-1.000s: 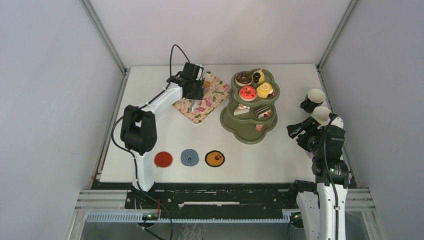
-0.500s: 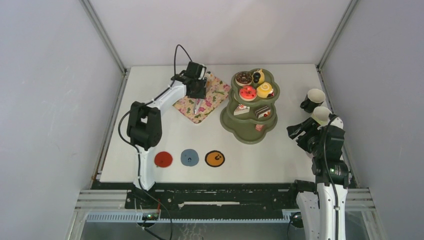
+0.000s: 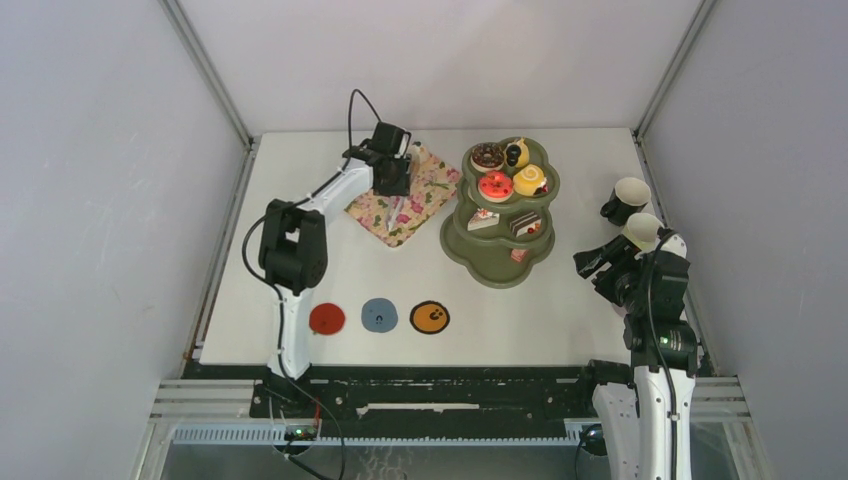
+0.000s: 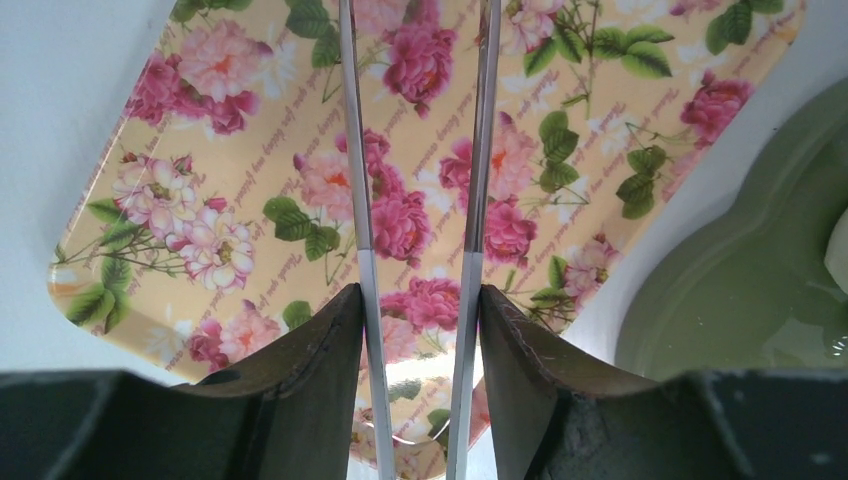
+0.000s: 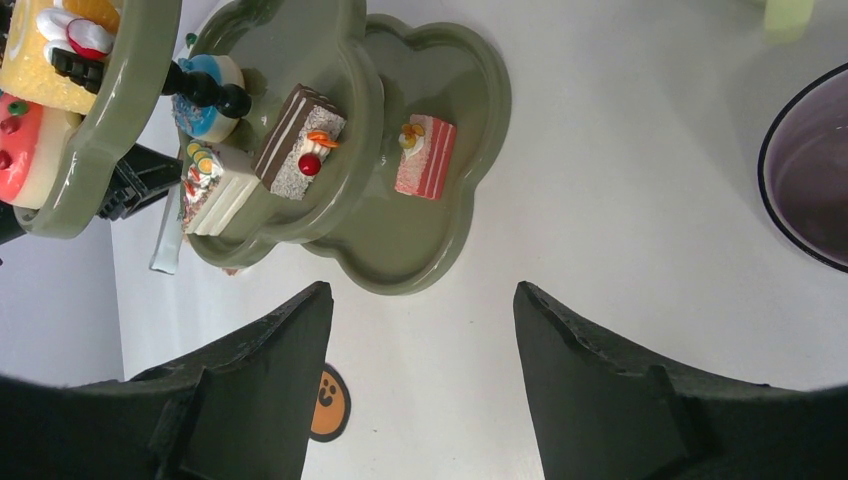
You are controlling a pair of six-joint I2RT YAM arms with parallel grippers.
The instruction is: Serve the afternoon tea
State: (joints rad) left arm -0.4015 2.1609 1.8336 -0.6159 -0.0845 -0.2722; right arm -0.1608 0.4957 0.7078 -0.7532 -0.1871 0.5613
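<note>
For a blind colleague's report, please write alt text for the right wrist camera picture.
The open, empty right hand points toward a green three-tier stand holding toy cakes on a white table. A pink cake slice lies on the lowest tier; a mug shows at the right edge, an orange coaster near the bottom.

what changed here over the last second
The left arm's elbow swung a little to the right, and the left gripper edged slightly farther back over the floral tray, jaws apart. Nothing was taken hold of or let go. The right gripper, green stand, mugs and coasters stayed put.
</note>
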